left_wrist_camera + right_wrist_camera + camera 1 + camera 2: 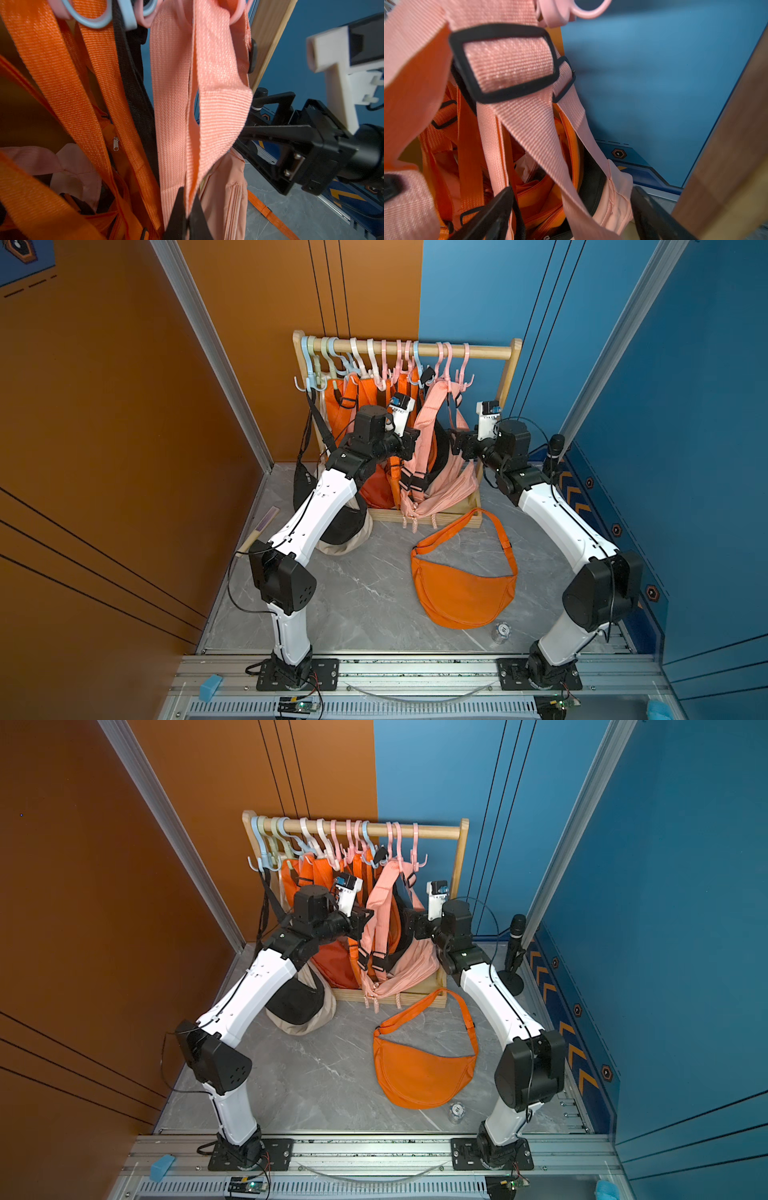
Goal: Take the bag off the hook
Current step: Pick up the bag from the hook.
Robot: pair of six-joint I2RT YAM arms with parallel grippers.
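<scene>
Left hand (186, 207) clamps the pink strap (174, 104) at bottom centre; right hand (572, 190) gapes wide astride the pink bag (616, 197).

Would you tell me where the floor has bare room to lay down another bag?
Bare floor lies between the left arm elbow and the orange bag; a narrower strip lies between that bag and the right arm. The rack foot, packed with hanging bags, is crowded.

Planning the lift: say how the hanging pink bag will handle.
Probably floppy: the pink bag sags in folds. Its woven strap twists limply, so it may catch on the hook. Likely light: thin fabric, looks unfilled.
</scene>
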